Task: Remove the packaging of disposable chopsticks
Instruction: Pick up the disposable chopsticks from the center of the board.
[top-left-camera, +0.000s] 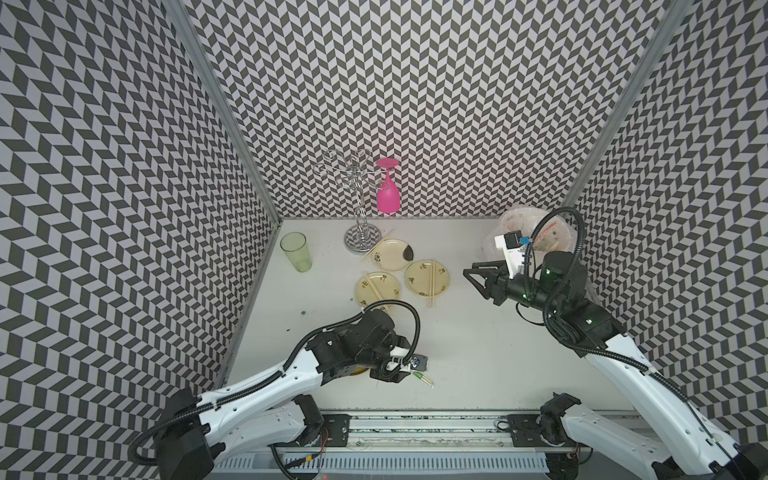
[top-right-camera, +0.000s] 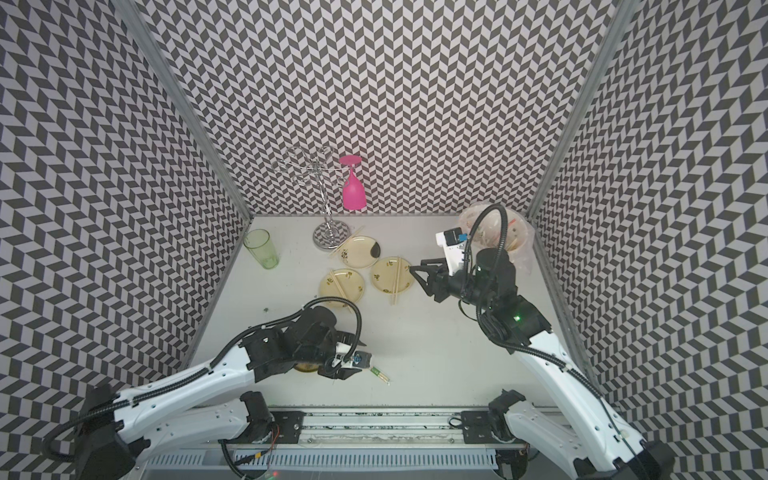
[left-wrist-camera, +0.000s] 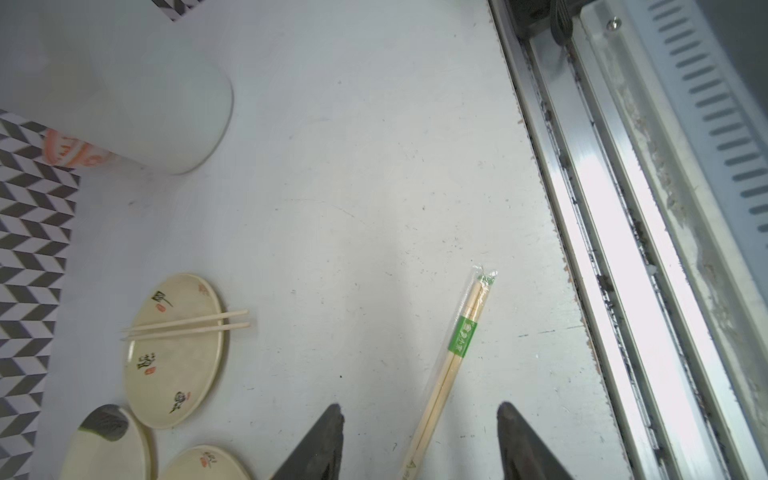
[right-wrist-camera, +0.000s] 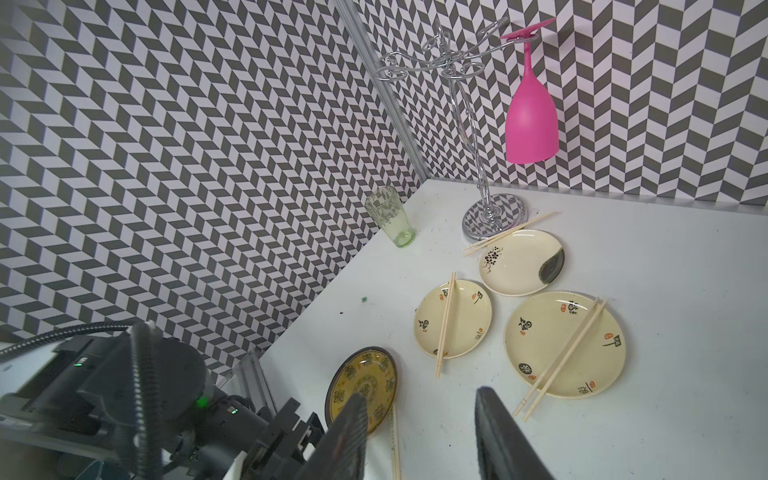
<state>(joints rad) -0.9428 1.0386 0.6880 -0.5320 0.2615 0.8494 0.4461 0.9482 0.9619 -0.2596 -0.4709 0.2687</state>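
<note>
Your left gripper is the one that matters here; its jaws stand spread, one on each side of the green-banded sleeve, touching neither the plastic nor the chopsticks inside it; nothing is pinched yet. The wrapped pair lies flat on the white table, close to the front rail, and in a top view only its far end shows past the wrist. Its long axis runs straight out from between the jaws, slanting toward the robot's right and a little toward the rail; the crimped, sealed tip points away from the gripper, with the green band between that tip and the jaws. So the jaws sit across the sticks, which I judge suits a squeeze on the near part.

Your right gripper hovers well apart, beside the plates; its jaws are spread too and hold nothing; the left arm is plainly nearer.
</note>
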